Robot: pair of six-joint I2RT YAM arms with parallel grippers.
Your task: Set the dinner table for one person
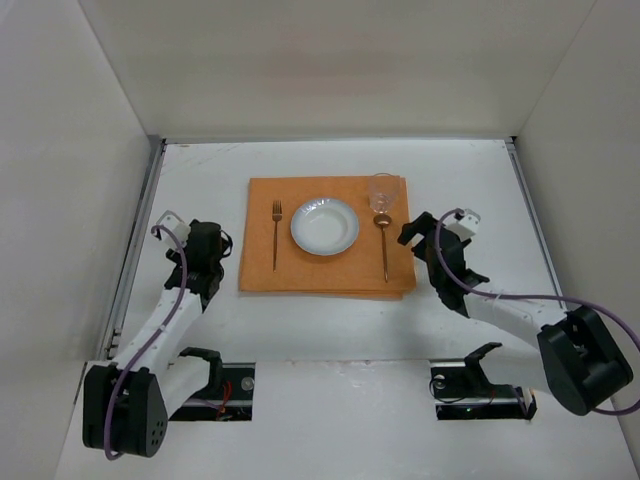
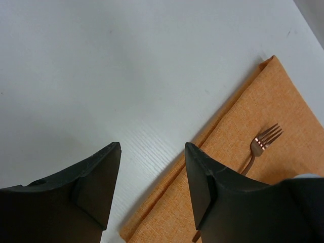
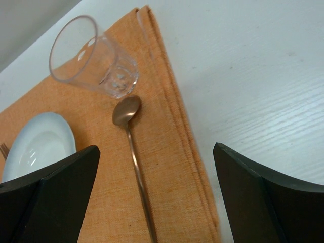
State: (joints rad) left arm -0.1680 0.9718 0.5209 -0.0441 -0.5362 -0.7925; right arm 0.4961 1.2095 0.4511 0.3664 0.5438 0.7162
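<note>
- Tabletop (image 1: 330, 330): spans the whole workspace under both arms. It carries an orange placemat (image 1: 262, 270) at centre, toward the far side.
- On the placemat: fork (image 1: 276, 232) at left, white plate (image 1: 324, 226) in the middle, spoon (image 1: 383, 245) at right, clear glass (image 1: 383, 190) just beyond the spoon's bowl. By my reading, the setting looks essentially complete.
- Left end effector (image 2: 152, 149): jaws apart, nothing between them, just off the placemat's left edge.
- Right end effector (image 3: 156, 148): jaws spread wide and empty, low beside the placemat's right edge.
- Risk: a sideways move by the right arm could catch the folded cloth edge. That would drag the placemat, shift the spoon or tip the glass.
- Risk: the left arm could snag the near-left corner the same way and skew the fork.
- Hidden: the fork handle runs behind a finger in the left wrist view. The plate is partly blocked and the spoon handle cut off in the right wrist view.
- Cannot tell whether the glass touches the spoon bowl.
</note>
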